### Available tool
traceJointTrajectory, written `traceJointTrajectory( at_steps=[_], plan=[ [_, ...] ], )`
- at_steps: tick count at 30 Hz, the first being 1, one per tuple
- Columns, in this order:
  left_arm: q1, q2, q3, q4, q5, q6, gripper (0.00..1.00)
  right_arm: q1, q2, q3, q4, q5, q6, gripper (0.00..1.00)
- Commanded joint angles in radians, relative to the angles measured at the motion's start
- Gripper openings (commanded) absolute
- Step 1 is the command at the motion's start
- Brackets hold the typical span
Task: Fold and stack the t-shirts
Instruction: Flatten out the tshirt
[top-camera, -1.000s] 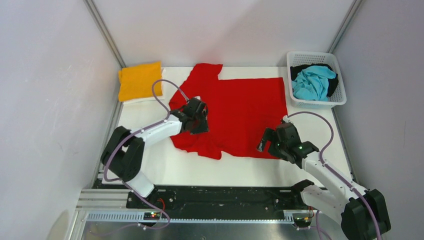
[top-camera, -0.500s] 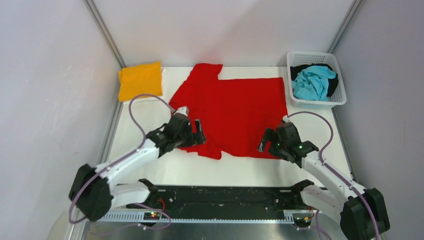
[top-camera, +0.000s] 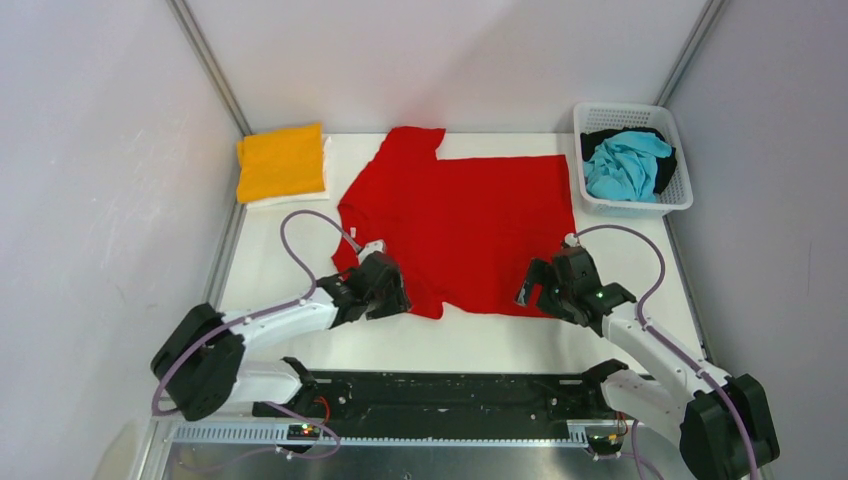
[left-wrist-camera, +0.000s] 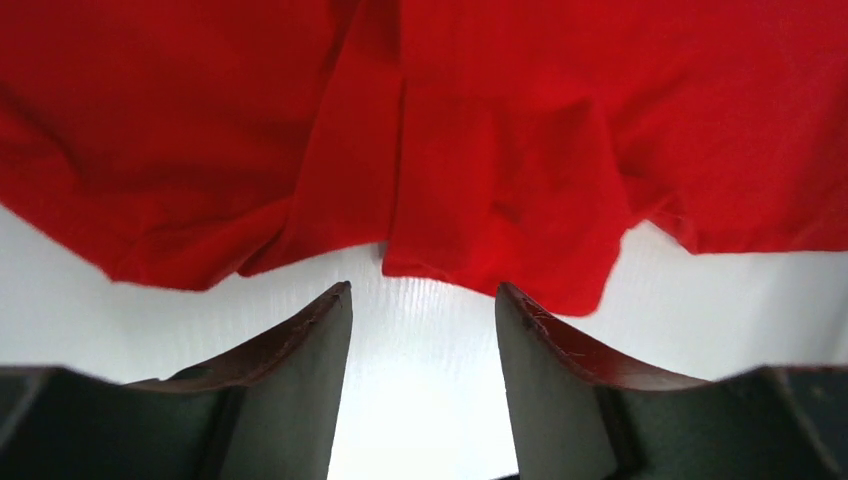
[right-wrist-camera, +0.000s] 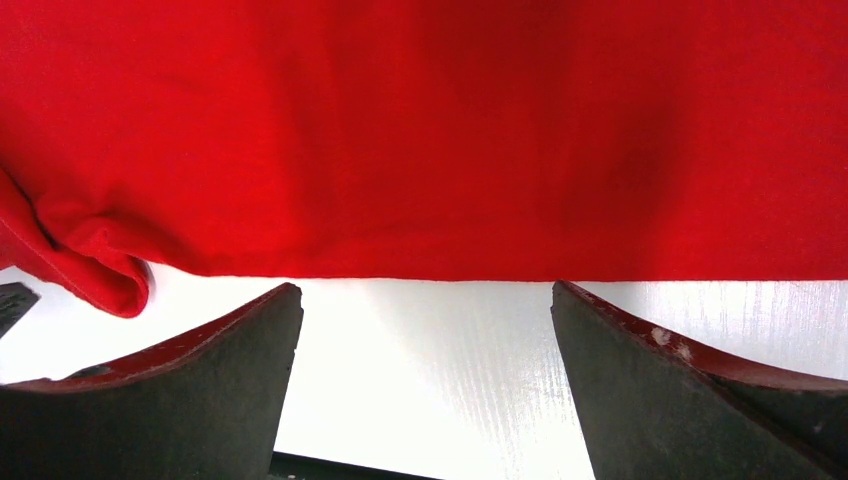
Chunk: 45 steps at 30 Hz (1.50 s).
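Observation:
A bright red t-shirt (top-camera: 470, 225) lies spread on the white table, its near hem and a rumpled near-left sleeve toward the arms. My left gripper (top-camera: 392, 298) is open and empty at the near-left sleeve; in the left wrist view (left-wrist-camera: 422, 290) the red cloth (left-wrist-camera: 500, 190) lies just beyond the fingertips. My right gripper (top-camera: 532, 290) is open and empty at the near-right hem; in the right wrist view (right-wrist-camera: 425, 290) the straight hem (right-wrist-camera: 450, 200) runs just beyond the fingertips. A folded orange-yellow t-shirt (top-camera: 280, 160) lies at the back left on something white. Turquoise (top-camera: 625, 163) and black shirts sit in the basket.
A white lattice basket (top-camera: 678, 200) stands at the back right corner. Grey walls close the table at the left, back and right. A black rail (top-camera: 440, 392) with the arm bases runs along the near edge.
My left gripper has drawn back from over the shirt's left side toward the near edge, down to the near-left sleeve. The right gripper has not moved. The shirt lies as before.

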Motion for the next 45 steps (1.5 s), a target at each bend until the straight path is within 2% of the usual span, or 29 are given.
traceJointTrajectory(
  at_steps=[1,7,16,24,25,27,34,41,45],
  plan=[
    [-0.004,0.094,0.036,0.088,0.018,-0.03,0.58,-0.001,-0.018,-0.007,0.023,0.001,-0.009,0.99],
    [-0.006,0.142,0.022,0.108,0.033,-0.044,0.54,0.001,-0.021,-0.007,0.021,0.009,-0.008,0.98],
    [-0.006,0.149,0.017,0.123,0.043,-0.054,0.4,0.001,-0.013,-0.007,0.022,0.013,-0.008,0.99],
    [-0.016,0.089,-0.023,0.121,0.079,-0.081,0.13,0.002,-0.005,-0.008,0.022,0.017,-0.006,0.98],
    [-0.018,0.089,-0.027,0.122,0.075,-0.085,0.05,0.002,-0.006,-0.008,0.023,0.017,-0.007,0.98],
    [-0.019,0.099,-0.032,0.121,0.06,-0.093,0.01,0.003,-0.006,-0.011,0.025,0.017,-0.007,0.98],
    [-0.027,0.107,-0.031,0.121,0.089,-0.103,0.0,0.003,-0.006,-0.012,0.025,0.012,-0.007,0.98],
    [-0.043,-0.077,-0.163,0.047,0.136,-0.162,0.0,0.004,-0.006,-0.014,0.031,-0.011,-0.009,0.98],
    [-0.081,-0.111,-0.24,0.042,0.23,-0.233,0.0,0.012,-0.004,-0.015,0.038,-0.014,-0.01,0.98]
  ],
)
